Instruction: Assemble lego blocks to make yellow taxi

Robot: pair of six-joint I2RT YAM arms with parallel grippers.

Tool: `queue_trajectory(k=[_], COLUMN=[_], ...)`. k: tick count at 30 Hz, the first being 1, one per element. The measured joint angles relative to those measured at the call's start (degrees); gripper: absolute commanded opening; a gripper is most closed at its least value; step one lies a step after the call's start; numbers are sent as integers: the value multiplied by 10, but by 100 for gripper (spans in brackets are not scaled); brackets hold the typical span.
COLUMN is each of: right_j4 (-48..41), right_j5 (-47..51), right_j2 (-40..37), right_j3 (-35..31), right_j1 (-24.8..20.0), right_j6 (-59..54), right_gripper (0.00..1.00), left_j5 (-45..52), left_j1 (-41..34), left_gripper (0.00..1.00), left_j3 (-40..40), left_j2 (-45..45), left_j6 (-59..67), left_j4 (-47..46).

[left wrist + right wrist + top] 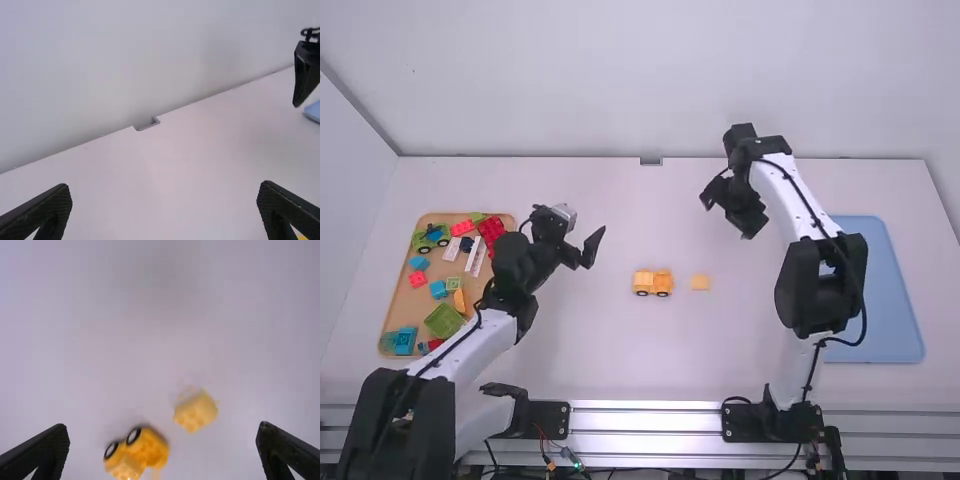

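In the high view a yellow wheeled toy car (653, 282) stands on the table's middle, with a small pale yellow block (700, 282) apart from it on the right. My left gripper (592, 250) is up and left of the car, empty; in the left wrist view the left gripper (165, 207) has its fingers wide apart. My right gripper (728, 212) hangs beyond and above the block. Nothing lies between the open fingers of the right gripper (162, 447) in the right wrist view, where the car (145, 446) and the block (196, 411) rest on the table.
An orange tray (398, 285) at the left holds several colored bricks, plates and a small green wheeled piece. A flat blue mat (895, 290) lies at the right, partly behind the right arm. A wall stands along the table's far edge.
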Motion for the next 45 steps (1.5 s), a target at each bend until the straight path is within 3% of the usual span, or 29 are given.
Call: queue_trajectory(k=[6,12,16,20,23,27,36,45], right_j4=[104,148,159,94,39,28,112,155], right_j5=[86,54,-88,-286,-420,-521,-561,-552], right_j2=[0,0,0,0,0,0,0,0], right_j3=[0,-1,-1,-16,-48,-102,-201,-305], right_j1=[-39,-75,-88,-87,-87,-89,-88,-100], right_j6=[-152,-296,-509,-775,-985,-1179,-1302,-1440], right_gripper=[99,98,99,99,99,98,99,99], left_j5=[-8,27,77,108,127,172,318,449], left_j1=[0,0,0,0,0,0,0,-7], left_gripper=[99,99,99,99,99,99,99,99], left_j3=[0,0,0,0,0,0,2,109], left_j2=[0,0,0,0,0,0,85,329], left_j6=[0,0,4,17,20,65,227,332], left_j4=[16,22,20,20,10,-20,-53,-56])
